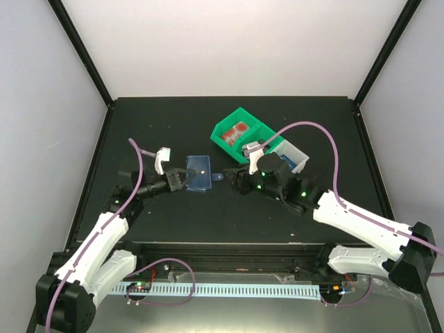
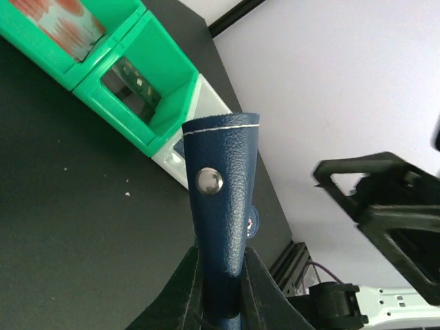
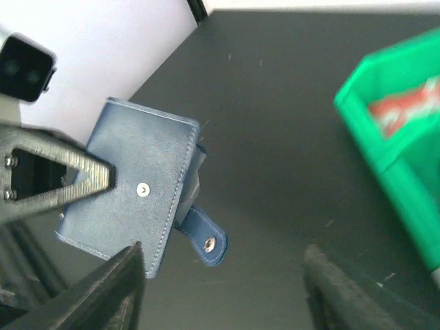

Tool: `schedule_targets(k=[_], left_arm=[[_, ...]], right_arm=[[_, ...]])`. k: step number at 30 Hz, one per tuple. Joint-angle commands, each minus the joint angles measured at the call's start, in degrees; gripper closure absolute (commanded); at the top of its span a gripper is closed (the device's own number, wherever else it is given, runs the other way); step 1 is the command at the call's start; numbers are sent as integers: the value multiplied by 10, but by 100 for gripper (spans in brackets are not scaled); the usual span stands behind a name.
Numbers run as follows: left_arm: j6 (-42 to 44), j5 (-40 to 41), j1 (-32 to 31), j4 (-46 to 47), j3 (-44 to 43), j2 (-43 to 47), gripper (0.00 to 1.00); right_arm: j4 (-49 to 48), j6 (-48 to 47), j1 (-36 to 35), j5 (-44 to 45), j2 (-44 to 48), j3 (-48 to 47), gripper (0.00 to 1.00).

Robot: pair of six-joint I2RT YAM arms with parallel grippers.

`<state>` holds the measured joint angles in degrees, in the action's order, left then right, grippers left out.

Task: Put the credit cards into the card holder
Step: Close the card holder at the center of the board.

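My left gripper (image 1: 184, 177) is shut on the dark blue card holder (image 1: 200, 173) and holds it closed at table centre; in the left wrist view (image 2: 221, 275) the holder (image 2: 223, 199) stands up between my fingers, snap stud showing. My right gripper (image 1: 238, 179) is open and empty just right of the holder's loose snap tab (image 1: 217, 176). The right wrist view shows the holder (image 3: 130, 185), its tab (image 3: 206, 237) hanging free, ahead and to the left of my open fingers (image 3: 117, 289). A red-and-white credit card (image 1: 238, 130) lies in the green tray, also in the right wrist view (image 3: 402, 110). A dark card (image 2: 134, 86) sits in another compartment.
The green and white compartment tray (image 1: 223, 133) stands behind my right gripper, its white part (image 1: 295, 156) to the right; it also shows in the left wrist view (image 2: 165, 69) and the right wrist view (image 3: 357, 117). The black table (image 1: 166, 125) ends at a raised frame.
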<state>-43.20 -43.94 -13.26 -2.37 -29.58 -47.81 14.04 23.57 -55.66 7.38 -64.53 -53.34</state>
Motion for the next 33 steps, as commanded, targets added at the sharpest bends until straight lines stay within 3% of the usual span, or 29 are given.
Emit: schedule_targets(k=[1, 8, 17, 27, 33], left_arm=[[42, -11, -5, 42, 5, 16, 98], [52, -17, -5, 43, 6, 18, 98], [40, -26, -5, 57, 14, 10, 98], [29, -30, -5, 68, 25, 10, 98], [26, -31, -5, 70, 28, 11, 98]], right_arm=[[-2, 211, 46, -123, -29, -4, 42], [-50, 242, 68, -205, -51, 16, 50], [-24, 245, 70, -185, -88, 2, 57], [-64, 233, 70, -216, -109, -4, 78], [-64, 232, 70, -224, -117, -4, 83]])
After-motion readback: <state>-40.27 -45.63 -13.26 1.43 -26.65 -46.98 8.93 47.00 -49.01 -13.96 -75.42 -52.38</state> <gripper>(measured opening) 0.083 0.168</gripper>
